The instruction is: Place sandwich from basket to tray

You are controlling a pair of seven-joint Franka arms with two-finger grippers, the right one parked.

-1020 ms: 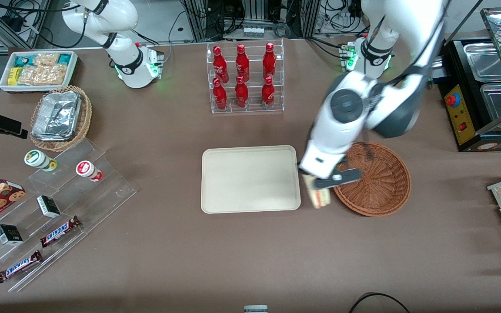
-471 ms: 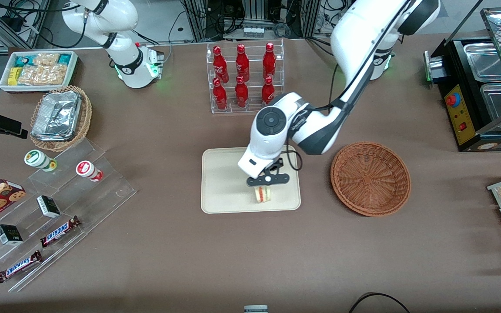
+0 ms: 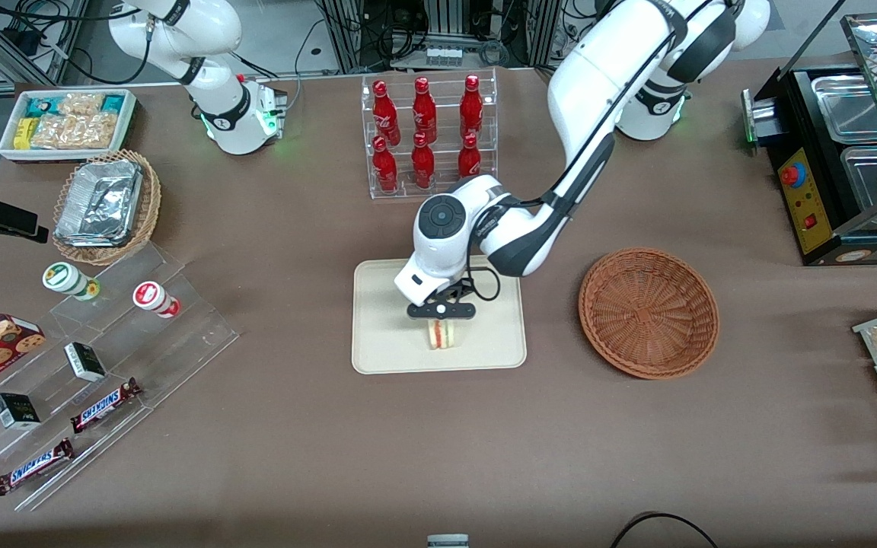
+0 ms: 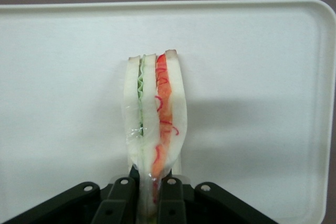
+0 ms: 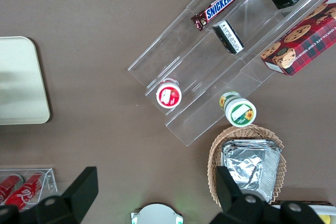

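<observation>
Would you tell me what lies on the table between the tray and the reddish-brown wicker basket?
Nothing: in the front view only bare brown tablecloth separates the tray from the basket. The gripper holds the sandwich over the tray.

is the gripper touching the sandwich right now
Touching. The left wrist view shows the gripper with its jaws pressed against both bread faces of the sandwich, above the tray.

L gripper (image 3: 441,310) clamped, pointing down, arm stretched toward front cam.
</observation>
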